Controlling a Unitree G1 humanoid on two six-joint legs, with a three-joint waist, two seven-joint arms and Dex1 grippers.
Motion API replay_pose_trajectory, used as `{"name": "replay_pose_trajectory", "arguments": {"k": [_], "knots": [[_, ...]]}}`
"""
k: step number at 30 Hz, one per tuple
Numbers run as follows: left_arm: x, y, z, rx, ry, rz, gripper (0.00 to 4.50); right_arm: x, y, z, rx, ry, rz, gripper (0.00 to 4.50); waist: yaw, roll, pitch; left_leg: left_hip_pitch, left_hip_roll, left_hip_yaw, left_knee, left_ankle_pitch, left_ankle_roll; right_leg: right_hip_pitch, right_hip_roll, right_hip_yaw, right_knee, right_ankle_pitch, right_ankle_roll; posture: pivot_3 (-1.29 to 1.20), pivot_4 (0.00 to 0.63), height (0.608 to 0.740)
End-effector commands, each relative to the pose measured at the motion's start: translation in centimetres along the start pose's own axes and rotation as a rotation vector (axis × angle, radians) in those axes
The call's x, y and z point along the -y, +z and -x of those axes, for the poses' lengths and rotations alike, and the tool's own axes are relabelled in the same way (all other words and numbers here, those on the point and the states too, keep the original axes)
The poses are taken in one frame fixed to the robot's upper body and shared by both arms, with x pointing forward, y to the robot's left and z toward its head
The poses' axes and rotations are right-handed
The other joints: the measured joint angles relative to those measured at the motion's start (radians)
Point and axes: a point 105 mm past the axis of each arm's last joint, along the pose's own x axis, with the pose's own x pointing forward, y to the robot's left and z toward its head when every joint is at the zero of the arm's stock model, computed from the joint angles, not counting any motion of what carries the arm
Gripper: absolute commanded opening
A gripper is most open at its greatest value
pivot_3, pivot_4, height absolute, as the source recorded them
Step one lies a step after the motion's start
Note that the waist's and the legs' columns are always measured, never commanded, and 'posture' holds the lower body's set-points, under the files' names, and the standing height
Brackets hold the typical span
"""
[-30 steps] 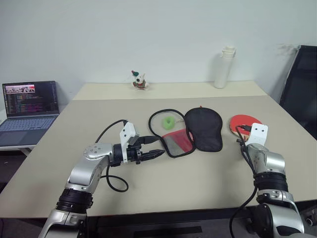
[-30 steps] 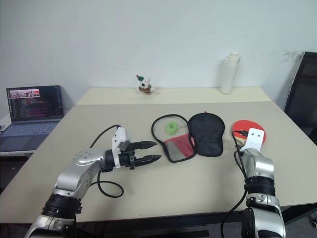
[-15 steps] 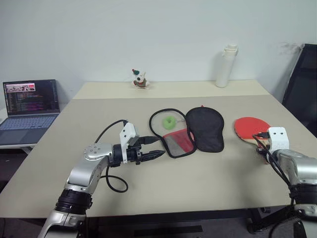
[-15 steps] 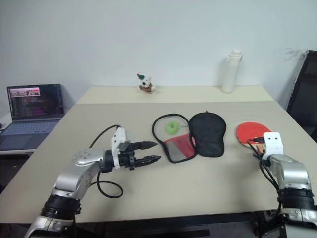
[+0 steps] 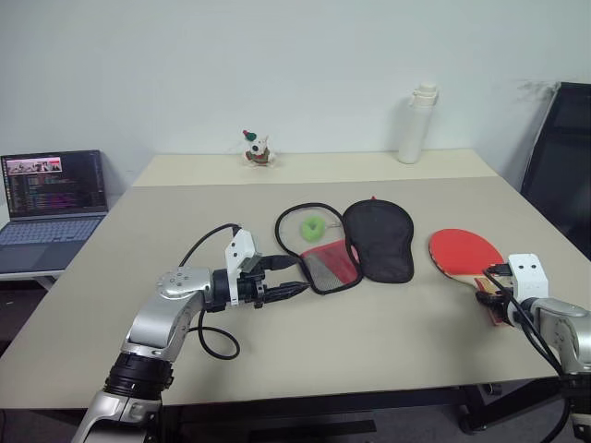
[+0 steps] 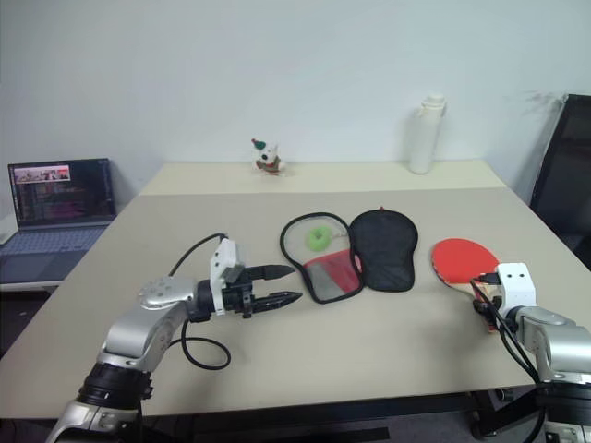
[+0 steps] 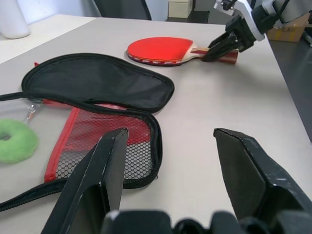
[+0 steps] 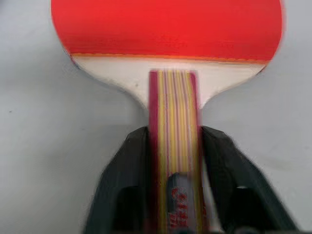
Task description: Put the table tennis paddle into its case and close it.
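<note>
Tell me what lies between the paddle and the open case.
Nothing visible does. The table tennis paddle lies flat on bare table, its handle between the right tool's fingers, apart from the case, whose black flap is nearest.

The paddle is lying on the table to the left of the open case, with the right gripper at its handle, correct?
Not quite. The paddle lies to the right of the open case, as the left eye view shows. The right gripper is at its handle, fingers on either side.

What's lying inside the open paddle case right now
A green ring lies inside the open case, beside its red mesh pocket. Anything beneath the black flap is hidden. The paddle lies outside.
</note>
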Motion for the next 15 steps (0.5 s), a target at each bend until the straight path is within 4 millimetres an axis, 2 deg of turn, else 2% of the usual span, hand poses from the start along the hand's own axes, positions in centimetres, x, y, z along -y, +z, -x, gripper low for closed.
{"name": "replay_pose_trajectory", "arguments": {"k": [1,8,15], "knots": [[0.4,1.4,0.1,0.032,-0.029,-0.034,3.05,-0.8,-0.4,-0.6,-0.032,0.04,0.016,3.03,-0.002,0.0,0.0,0.0,0.0,0.0,0.0,0.0,0.0,0.0,0.0,0.0,0.0,0.0,0.0,0.0,0.15,0.74],[1.1,2.3,0.3,0.054,-0.082,-0.043,3.05,-0.8,1.1,-1.8,-0.008,0.056,0.013,3.03,-0.013,-0.003,-0.002,0.004,0.0,0.002,0.001,0.0,0.0,0.002,0.001,0.002,0.0,0.003,-0.001,0.0,0.15,0.74],[1.5,3.7,0.1,0.099,-0.109,-0.053,3.05,-0.7,1.2,-2.6,-0.015,0.068,0.008,3.03,-0.02,-0.005,-0.002,0.005,0.0,0.003,0.002,0.0,0.0,0.003,0.001,0.006,0.0,0.005,0.001,0.0,0.15,0.74]]}}
